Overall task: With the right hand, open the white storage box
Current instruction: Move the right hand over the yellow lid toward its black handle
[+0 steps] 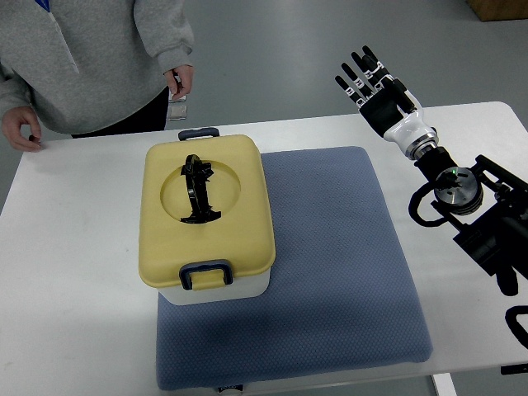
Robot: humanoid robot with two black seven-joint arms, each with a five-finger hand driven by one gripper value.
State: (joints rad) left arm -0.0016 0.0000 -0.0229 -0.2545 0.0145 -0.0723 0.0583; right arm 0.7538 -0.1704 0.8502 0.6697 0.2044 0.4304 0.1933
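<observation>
Yellow plastic forms the lid [208, 206] of the white storage box [216, 289], which sits on the left part of a blue mat [330, 264] spread over the white table [74, 280]. The lid is shut on the box. A dark handle [196, 190] lies folded in a round hollow in the middle of the lid, and a dark blue latch [206, 273] clips the near edge, with another latch [199, 132] at the far edge. Only a strip of the box's white body shows beneath the lid at the near side.

The right robot hand [373, 82] hangs above the far right part of the table, well apart from the box, its black fingers [355, 76] stretched out and spread, holding nothing. Its white wrist and black arm run in from the right edge.

A person in a grey sweater [91, 58] stands at the far side of the table. One of the person's hands [18, 130] rests at the table edge on the left, and the other hand [181, 81] holds a small object just beyond the box.
</observation>
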